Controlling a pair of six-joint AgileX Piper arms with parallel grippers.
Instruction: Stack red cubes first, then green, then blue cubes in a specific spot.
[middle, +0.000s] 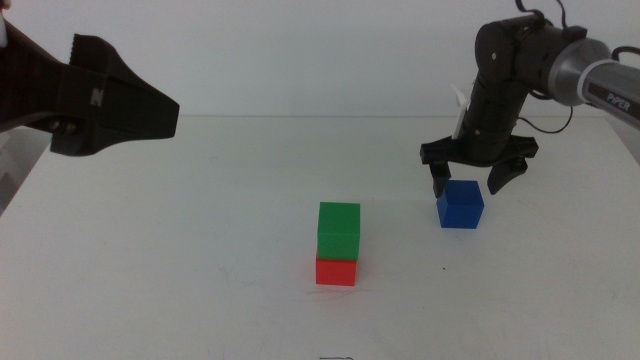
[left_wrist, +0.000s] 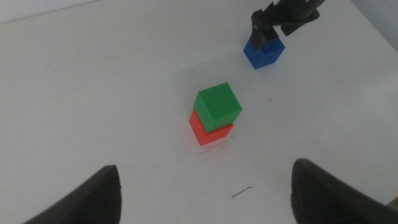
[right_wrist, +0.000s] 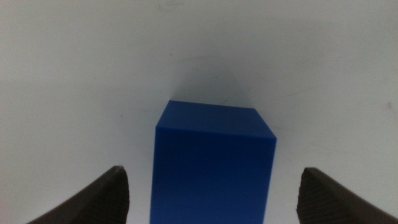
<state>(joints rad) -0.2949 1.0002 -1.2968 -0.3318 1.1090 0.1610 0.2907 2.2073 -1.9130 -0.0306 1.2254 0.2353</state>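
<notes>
Blue cube (middle: 460, 205) sat on the desk (middle: 200, 250) well right of the green cube (middle: 339, 230) stacked on the red cube (middle: 336, 270), with the right tool (middle: 470, 178) spread wide above it, empty, apparently needing to descend and close, while the left tool (middle: 110, 95) waited, open.
</notes>
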